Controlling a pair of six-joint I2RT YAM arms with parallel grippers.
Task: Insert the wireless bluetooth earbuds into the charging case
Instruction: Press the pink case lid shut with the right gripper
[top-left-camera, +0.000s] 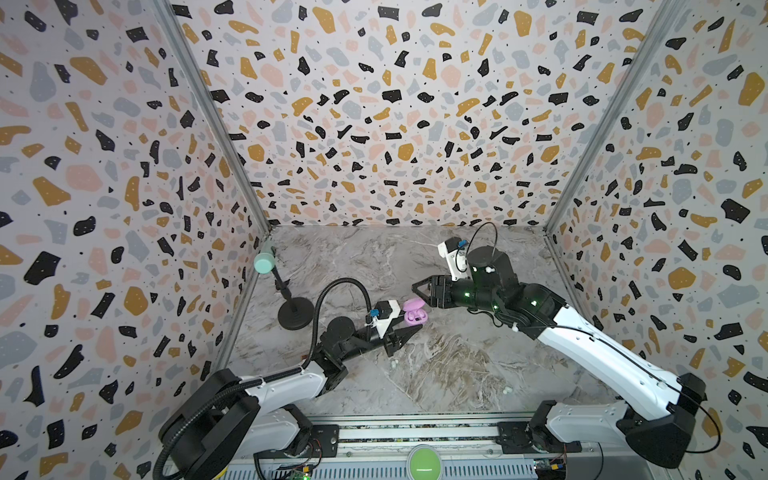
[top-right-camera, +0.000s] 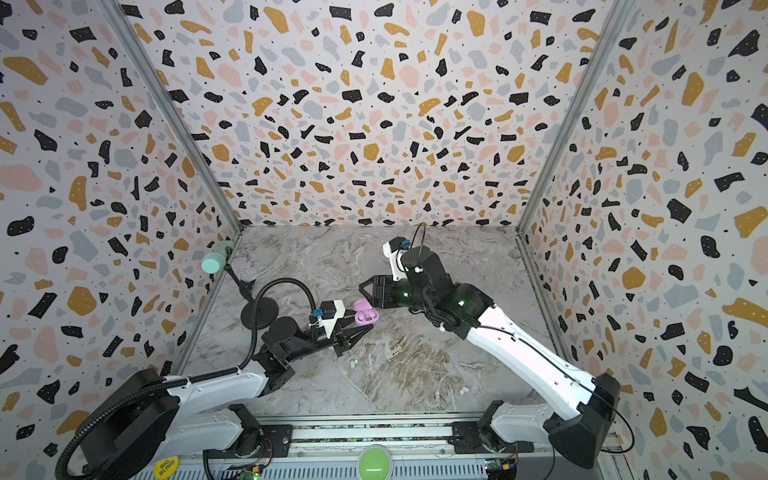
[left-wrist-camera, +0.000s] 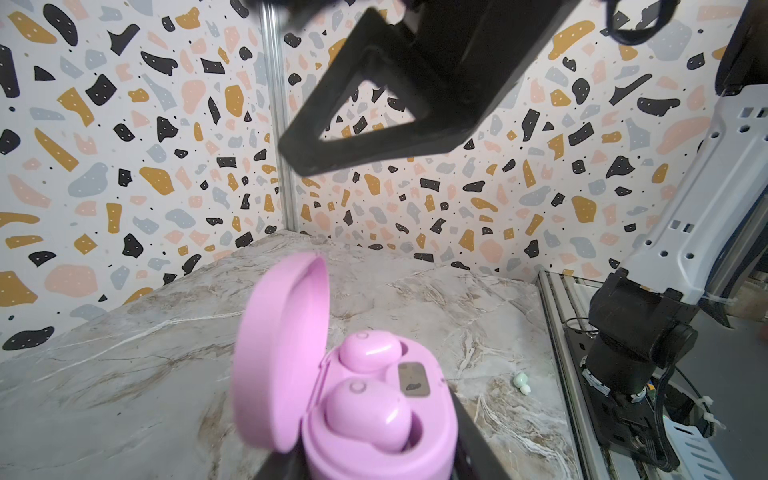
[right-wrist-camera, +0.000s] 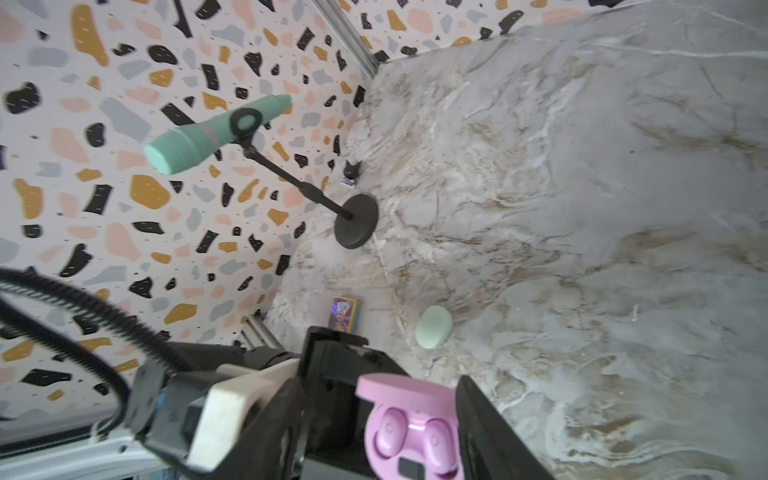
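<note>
Over by the left wall a mint-green microphone (top-left-camera: 264, 262) leans out on a black stand (top-left-camera: 296, 313) whose round foot sits on the marble table (top-left-camera: 457, 365).

Next comes the left gripper (top-left-camera: 409, 328), well above the table near the middle. It is closed on the body of a pink case (top-left-camera: 415, 312), one black finger on each side, as the left wrist view shows. The case lid (left-wrist-camera: 282, 353) stands open. Two pink earbuds (left-wrist-camera: 370, 351) sit in the case's two wells, side by side next to a small dark panel.

The right wrist view also shows a closed mint case (right-wrist-camera: 434, 328) lying flat on the table beyond the left gripper, with a small colourful box (right-wrist-camera: 347, 311) just beside it.

On the bare table in front of the left gripper lies one pale earbud (top-left-camera: 394, 364), apart from everything.

The right gripper (top-left-camera: 417, 286) hangs above and just behind the pink case, touching nothing that I can see. Its jaws stand open in both top views, and nothing shows between them.

Further right, nearer the front edge, lies a second pale earbud (top-left-camera: 507, 390), well apart from both cases.
</note>
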